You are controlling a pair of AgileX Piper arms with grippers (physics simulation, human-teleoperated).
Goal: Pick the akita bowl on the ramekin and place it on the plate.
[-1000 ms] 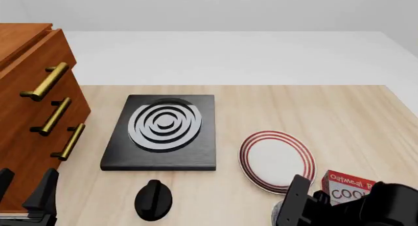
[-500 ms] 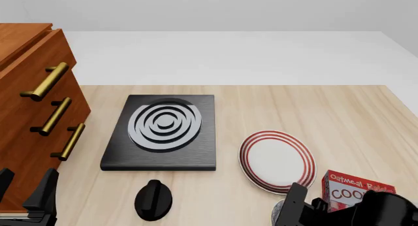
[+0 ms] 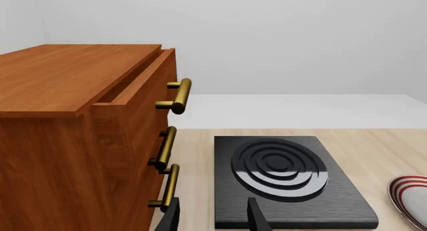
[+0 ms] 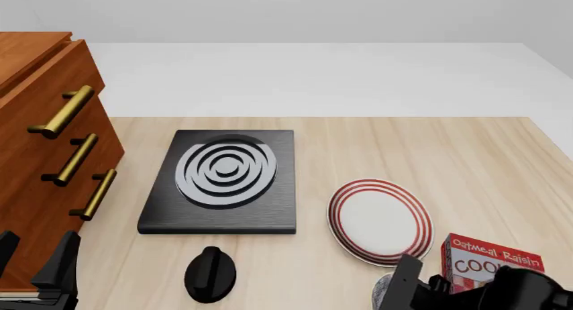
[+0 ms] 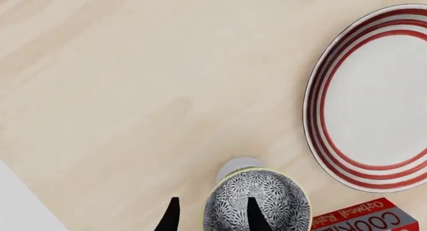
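Pale wooden table [image 4: 447,149] carries the plate [image 4: 380,220] at about 4 o'clock from the stove burner [image 4: 224,179]. At 6 o'clock of the plate, the akita bowl [image 5: 257,203] sits on the ramekin [image 5: 233,167]. Right gripper [image 5: 210,216] straddles the bowl's rim with parted fingers; left gripper [image 3: 213,217] is also spread, holding nothing
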